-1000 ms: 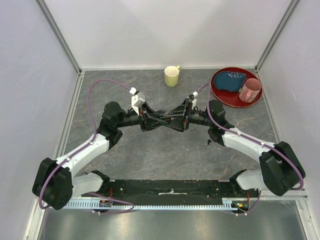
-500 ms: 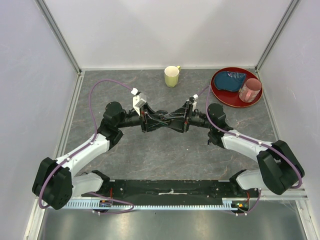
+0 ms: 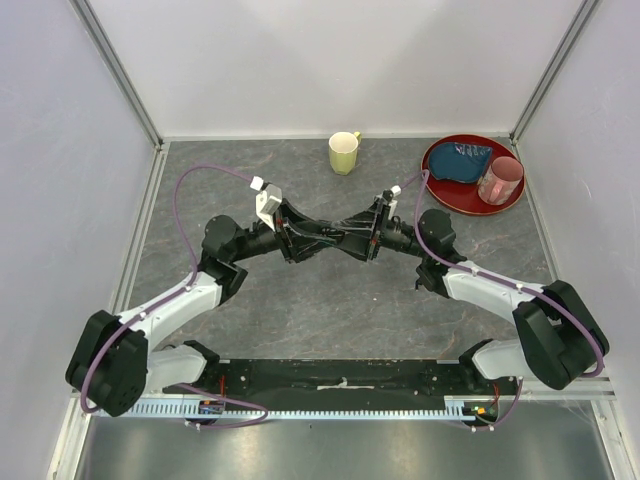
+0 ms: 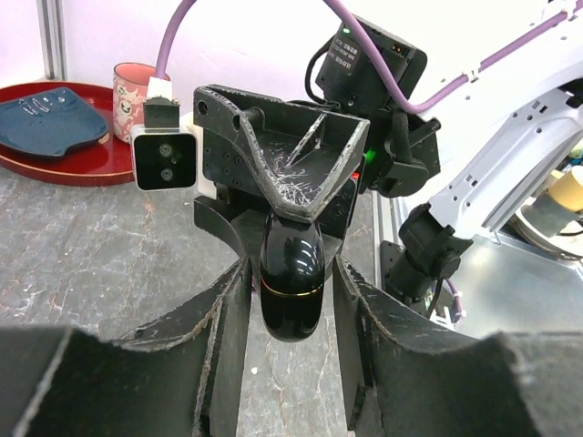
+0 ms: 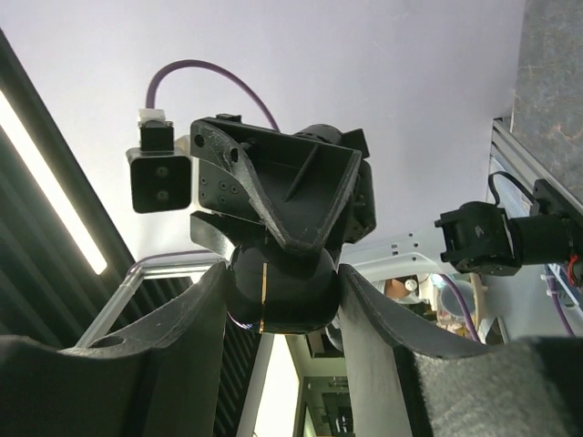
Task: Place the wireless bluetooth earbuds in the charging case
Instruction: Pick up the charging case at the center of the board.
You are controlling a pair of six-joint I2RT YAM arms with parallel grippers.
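Yellow mug (image 3: 344, 152), red tray (image 3: 448, 196), perhaps blue dish (image 3: 468, 160)

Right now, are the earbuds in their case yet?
Not yet, it seems. Done: the charging case is up off the table. In hand: the right end effector pinches it, while the left end effector stands loose around it. Still to do: the case looks shut, and no earbud shows inside it.

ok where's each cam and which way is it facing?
Top external: above, behind the bases; looks down at the table; both arms, left hand meeting right hand.
Left wrist: looks along own fingers across the table at the right hand.
Right wrist: rolled, faces the left hand, wall behind; own fingers below.
Shared: both wrist views show the charging case.
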